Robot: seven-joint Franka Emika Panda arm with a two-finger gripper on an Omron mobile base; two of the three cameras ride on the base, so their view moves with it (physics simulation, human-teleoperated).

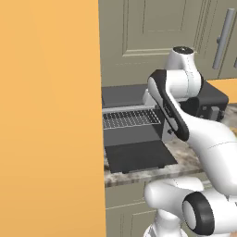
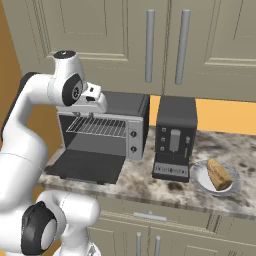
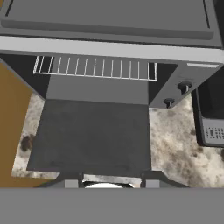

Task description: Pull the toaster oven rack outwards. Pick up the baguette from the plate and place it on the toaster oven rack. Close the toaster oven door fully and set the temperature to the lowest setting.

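Arm bent, tool (image 2: 80, 116) above open toaster oven door (image 2: 87, 166).

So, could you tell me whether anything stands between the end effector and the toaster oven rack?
Nothing visible does. The toaster oven door lies folded down flat, leaving the cavity open, and the toaster oven rack sits exposed inside. The end effector hovers above and in front of the door's outer edge.

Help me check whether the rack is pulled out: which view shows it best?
The hand view: the rack spans the open oven above the lowered door, unobstructed. The left base view shows it partly behind the orange wall; the right base view, smaller and angled.
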